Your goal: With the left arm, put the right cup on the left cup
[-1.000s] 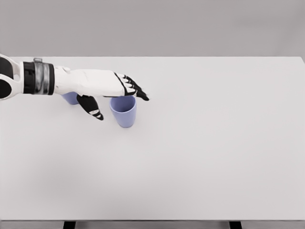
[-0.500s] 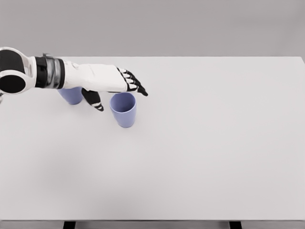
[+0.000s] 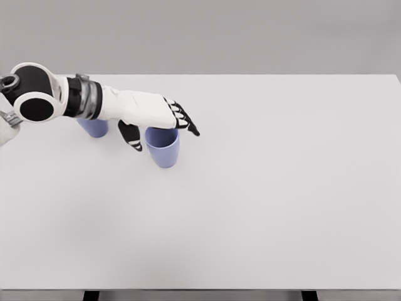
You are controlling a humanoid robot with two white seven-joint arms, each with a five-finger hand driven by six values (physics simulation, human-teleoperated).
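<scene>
Right cup [image 3: 163, 149] stands upright on the white surface [image 3: 263, 188], left of centre toward the far side. Left arm [image 3: 81, 103] reaches in over it; left robot hand [image 3: 156, 116] sits above the rim, fingers extended, thumb hanging beside the cup, grasping nothing. Left cup [image 3: 94, 127] stands near, mostly hidden behind the forearm.

No readable text, labels, brands or numbers on cups, arm or table.
</scene>
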